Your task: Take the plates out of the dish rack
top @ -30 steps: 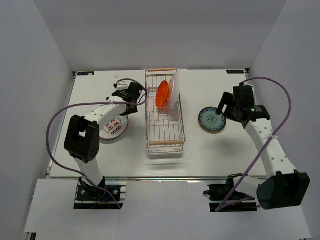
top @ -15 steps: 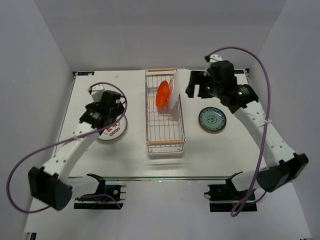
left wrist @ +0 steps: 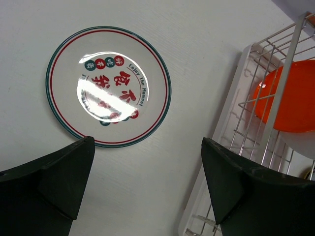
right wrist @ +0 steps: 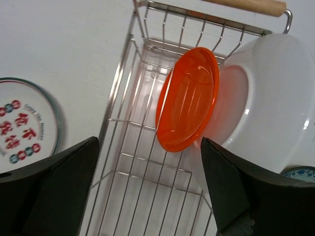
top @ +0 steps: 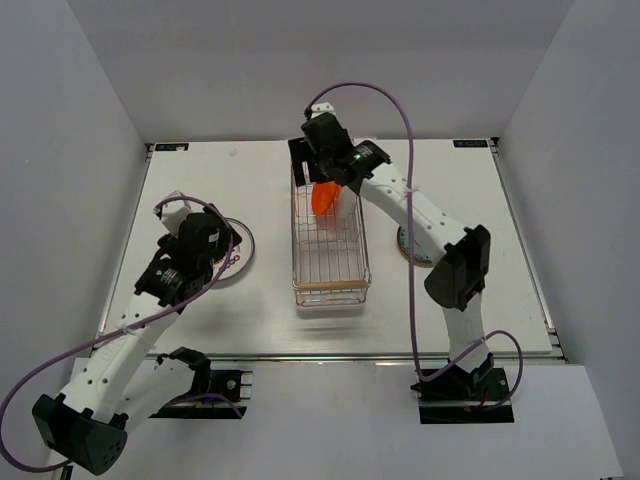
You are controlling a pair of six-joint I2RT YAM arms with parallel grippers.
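Top external: teal plate [top: 404, 245] behind right arm [top: 420, 210]

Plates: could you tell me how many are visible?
4: orange plate and white plate in the dish rack; red-marked plate to its left; teal plate to its right, mostly hidden.

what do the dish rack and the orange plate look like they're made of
Dish rack: chromed metal wire, judging by its thin shiny rods; its handle looks like bare light wood.
Orange plate: smooth and glossy, perhaps plastic or glazed ceramic; wire lines show in its sheen.
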